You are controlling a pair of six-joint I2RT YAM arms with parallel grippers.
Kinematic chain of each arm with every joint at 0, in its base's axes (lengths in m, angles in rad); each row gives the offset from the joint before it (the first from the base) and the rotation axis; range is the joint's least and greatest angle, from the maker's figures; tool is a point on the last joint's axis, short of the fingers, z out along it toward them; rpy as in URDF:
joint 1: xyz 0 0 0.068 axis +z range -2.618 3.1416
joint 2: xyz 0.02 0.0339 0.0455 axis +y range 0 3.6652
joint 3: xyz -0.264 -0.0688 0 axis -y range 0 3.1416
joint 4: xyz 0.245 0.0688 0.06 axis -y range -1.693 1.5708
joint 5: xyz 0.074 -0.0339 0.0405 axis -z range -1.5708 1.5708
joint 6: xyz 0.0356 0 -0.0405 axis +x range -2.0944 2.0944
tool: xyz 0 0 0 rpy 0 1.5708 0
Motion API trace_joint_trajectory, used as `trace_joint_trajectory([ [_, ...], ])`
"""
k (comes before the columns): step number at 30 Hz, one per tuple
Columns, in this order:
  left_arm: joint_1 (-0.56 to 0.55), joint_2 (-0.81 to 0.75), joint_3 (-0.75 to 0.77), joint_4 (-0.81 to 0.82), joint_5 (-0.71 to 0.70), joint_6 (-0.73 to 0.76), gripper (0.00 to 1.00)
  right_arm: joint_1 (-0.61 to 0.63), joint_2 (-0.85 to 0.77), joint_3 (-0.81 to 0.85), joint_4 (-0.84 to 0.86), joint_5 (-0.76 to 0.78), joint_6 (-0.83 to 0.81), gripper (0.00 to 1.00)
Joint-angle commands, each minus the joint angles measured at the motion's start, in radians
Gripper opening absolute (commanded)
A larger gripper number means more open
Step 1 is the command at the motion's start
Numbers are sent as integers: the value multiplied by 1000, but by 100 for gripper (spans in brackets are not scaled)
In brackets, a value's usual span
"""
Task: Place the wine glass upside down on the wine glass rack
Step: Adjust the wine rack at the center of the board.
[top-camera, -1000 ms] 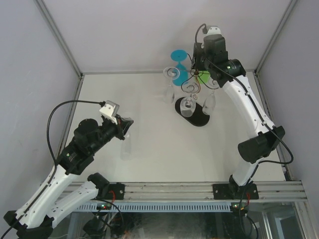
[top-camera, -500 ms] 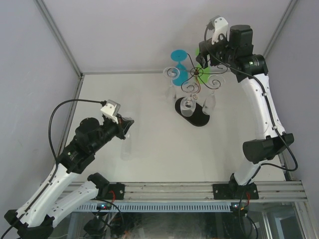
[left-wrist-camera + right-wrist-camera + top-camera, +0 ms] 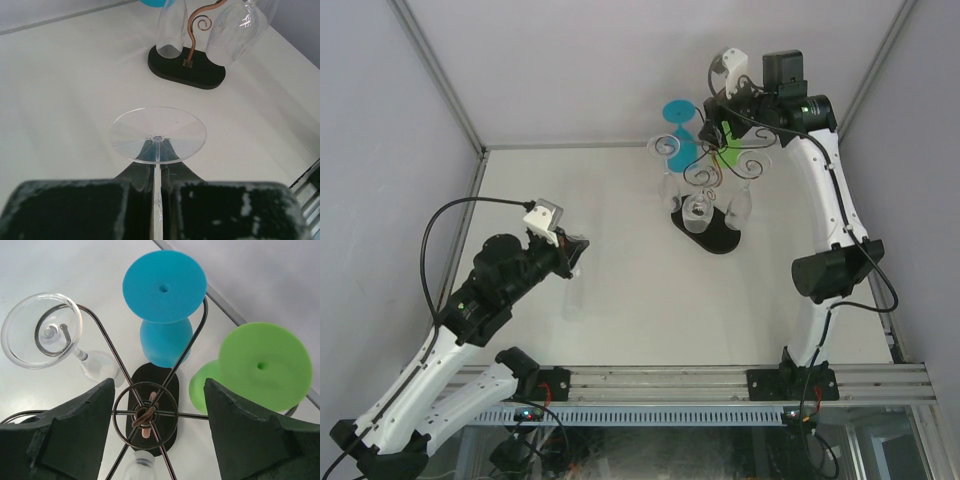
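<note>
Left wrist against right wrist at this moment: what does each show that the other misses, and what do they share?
Only the left wrist view: the left gripper shut on the stem of a clear wine glass.
Only the right wrist view: the open right gripper above the wine glass rack, whose hub and curled arms are seen from the top, plus the green glass.
Both: the rack's black base and clear hanging glasses.

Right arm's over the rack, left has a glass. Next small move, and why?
Probably close the right gripper on the wine glass rack. Its jaws stand open above it, holding nothing, and the green glass hangs from the rack. The left gripper, shut on the stem of a clear wine glass, likely needs the rack ready for it.
</note>
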Motion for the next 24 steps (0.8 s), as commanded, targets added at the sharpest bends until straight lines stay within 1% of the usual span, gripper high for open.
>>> trace_joint_trajectory([
  [1, 14, 3, -13, 47, 24, -16, 0, 25, 7, 48, -16, 1, -59, 72],
  [8, 16, 1, -14, 47, 28, -16, 0, 42, 57, 90, -65, 30, -88, 72],
  [19, 22, 7, -13, 47, 39, -16, 0, 49, 84, 90, -100, 59, -113, 74],
  [24, 23, 6, -14, 48, 41, -16, 0, 57, 96, 91, -105, 90, -115, 73],
])
